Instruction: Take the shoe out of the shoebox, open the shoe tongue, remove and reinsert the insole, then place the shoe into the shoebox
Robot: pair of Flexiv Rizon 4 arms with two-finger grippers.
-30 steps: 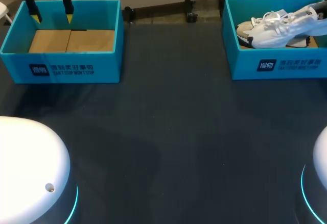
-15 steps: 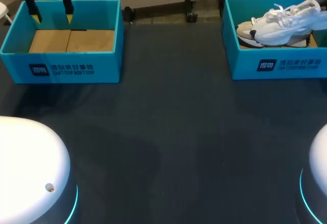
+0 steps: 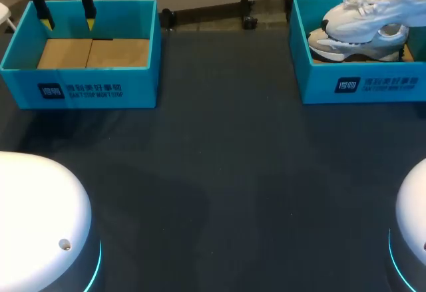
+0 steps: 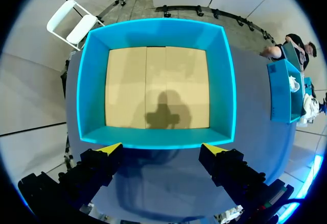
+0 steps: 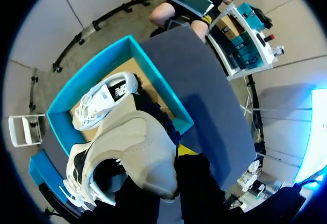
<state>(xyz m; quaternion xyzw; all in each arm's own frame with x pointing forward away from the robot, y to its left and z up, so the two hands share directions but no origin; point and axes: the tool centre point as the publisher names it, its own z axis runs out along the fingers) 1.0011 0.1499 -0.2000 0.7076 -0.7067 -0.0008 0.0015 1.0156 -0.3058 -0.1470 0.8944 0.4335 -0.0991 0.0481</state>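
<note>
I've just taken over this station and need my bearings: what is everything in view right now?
Shoeboxes: 2, teal; left shoebox at the table's far left, empty with a tan floor; right shoebox at its far right.
Shoes: 2, white; lifted shoe held above the right shoebox; second shoe lying inside it.
Table: 1, dark.
Left gripper: open, above the left shoebox's far wall.
Right gripper: shut on the lifted shoe's heel.
</note>
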